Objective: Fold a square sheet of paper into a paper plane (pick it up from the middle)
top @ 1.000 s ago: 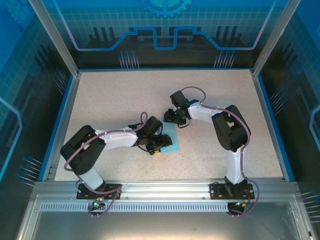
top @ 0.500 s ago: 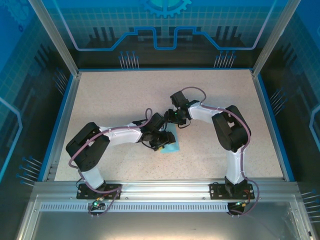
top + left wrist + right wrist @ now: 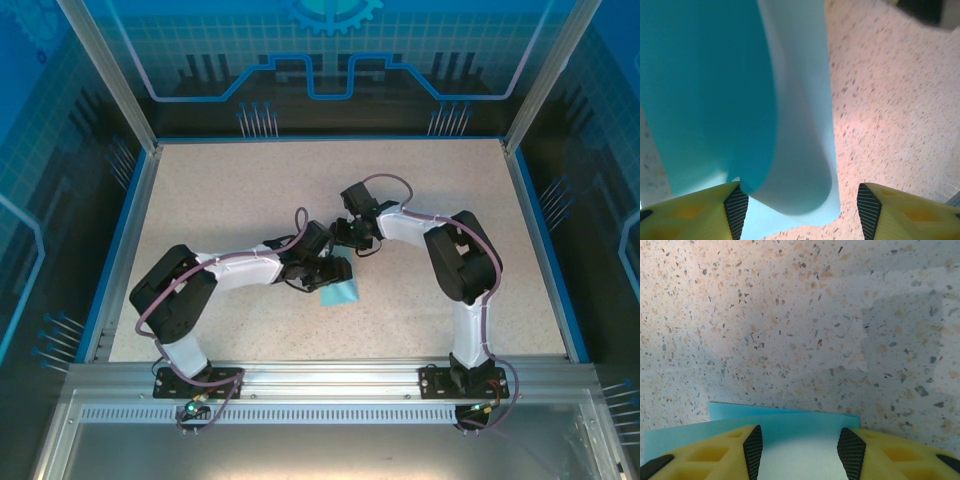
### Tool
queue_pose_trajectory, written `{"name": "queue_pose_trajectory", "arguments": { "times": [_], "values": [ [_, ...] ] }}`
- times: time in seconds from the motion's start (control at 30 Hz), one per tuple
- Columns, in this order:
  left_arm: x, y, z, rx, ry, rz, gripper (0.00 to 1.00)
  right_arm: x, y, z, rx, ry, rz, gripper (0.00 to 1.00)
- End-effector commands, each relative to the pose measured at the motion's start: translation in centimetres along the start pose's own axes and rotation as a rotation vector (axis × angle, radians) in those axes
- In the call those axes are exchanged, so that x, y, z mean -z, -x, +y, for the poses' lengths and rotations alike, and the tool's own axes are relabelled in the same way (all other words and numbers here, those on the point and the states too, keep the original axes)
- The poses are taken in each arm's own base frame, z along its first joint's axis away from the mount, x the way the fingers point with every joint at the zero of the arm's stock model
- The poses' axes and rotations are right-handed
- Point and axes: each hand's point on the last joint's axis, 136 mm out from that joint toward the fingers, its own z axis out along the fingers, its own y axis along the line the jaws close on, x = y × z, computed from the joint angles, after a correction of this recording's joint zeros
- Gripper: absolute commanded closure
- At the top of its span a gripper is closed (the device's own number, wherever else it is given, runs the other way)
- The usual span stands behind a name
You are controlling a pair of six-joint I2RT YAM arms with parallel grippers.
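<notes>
I'm mid-fold, both jaws apart: left gripper curls the thin cyan square paper sheet, right gripper pins it; next, press the crease.

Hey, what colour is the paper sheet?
The square sheet of paper is light blue, almost cyan; clearest in the left wrist view.

The square sheet of paper is thin and light blue. It lies near the middle of the speckled table. In the left wrist view the sheet is partly folded over on itself: one flap curls up in a soft, rounded bend, not pressed flat, showing a paler underside. In the right wrist view two layers lie flat, their straight edges slightly offset.
</notes>
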Motion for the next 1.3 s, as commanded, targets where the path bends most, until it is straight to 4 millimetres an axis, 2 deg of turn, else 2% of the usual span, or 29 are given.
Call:
{"name": "queue_pose_trajectory", "arguments": {
  "times": [0.0,0.17,0.3,0.47,0.53,0.63,0.7,0.8,0.9,1.0,1.1,1.27],
  "values": [
    [1.3,3.0,-1.3,-0.096,-0.052,-0.111,0.37,-2.8,-5.4,-5.4,-0.059,-0.157,0.170,0.51],
    [1.3,4.0,-1.2,-0.116,-0.075,-0.132,0.37,-2.8,-5.5,-5.3,-0.060,-0.153,0.173,0.51],
    [1.1,3.2,-1.2,-0.092,-0.106,-0.099,0.43,-2.8,-5.3,-5.0,-0.063,-0.140,0.172,0.51],
    [0.9,1.9,0.4,-0.035,-0.079,-0.066,0.64,-2.1,-4.5,-3.7,-0.064,-0.073,0.159,0.51],
    [0.8,1.6,1.3,-0.018,-0.045,-0.061,0.74,-1.2,-3.7,-2.7,-0.055,-0.026,0.140,0.51],
    [0.6,1.5,2.1,-0.009,-0.013,-0.064,0.86,1.2,-1.8,-0.7,-0.024,0.069,0.083,0.51],
    [0.7,1.7,2.4,-0.013,0.006,-0.069,0.92,3.4,-0.5,0.7,0.018,0.132,0.033,0.51],
    [0.9,1.9,2.9,-0.022,0.039,-0.068,0.99,6.0,0.0,1.4,0.079,0.182,-0.011,0.51],
    [1.1,2.1,3.0,-0.032,0.054,-0.066,1.00,7.3,-0.9,1.2,0.116,0.203,-0.023,0.53],
    [1.3,2.2,3.3,-0.036,0.075,-0.054,1.00,7.8,-2.6,1.0,0.133,0.235,-0.002,0.63],
    [1.2,2.3,2.7,-0.041,0.057,-0.043,1.00,7.6,-4.6,0.8,0.161,0.235,0.030,0.72],
    [0.8,2.7,1.7,-0.040,0.022,-0.032,0.99,6.5,-7.3,0.1,0.179,0.204,0.100,0.79]
  ]
}}
